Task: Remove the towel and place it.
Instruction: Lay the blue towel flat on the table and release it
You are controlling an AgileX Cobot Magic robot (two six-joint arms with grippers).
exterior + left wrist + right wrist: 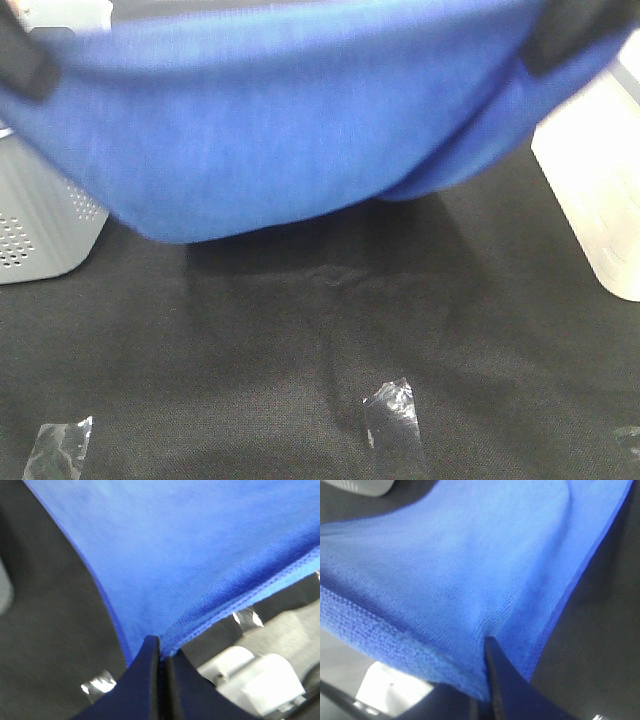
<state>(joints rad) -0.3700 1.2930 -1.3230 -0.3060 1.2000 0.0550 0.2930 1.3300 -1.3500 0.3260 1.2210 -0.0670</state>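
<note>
Left pincer (159, 646) and right pincer (488, 645) each clamp the blurred towel (280, 120), seemingly by corners.

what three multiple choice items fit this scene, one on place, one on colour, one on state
1. Where is the towel? A folded in a pile B hanging between left tool and right tool C inside a drawer
2. What colour is the table cover? A black B white C green
3. How is the left tool? A wide open B shut on the towel C out of view
Key: 1 B, it sags between both tools; 2 A, dark cloth below; 3 B, it pinches the stitched edge.
</note>
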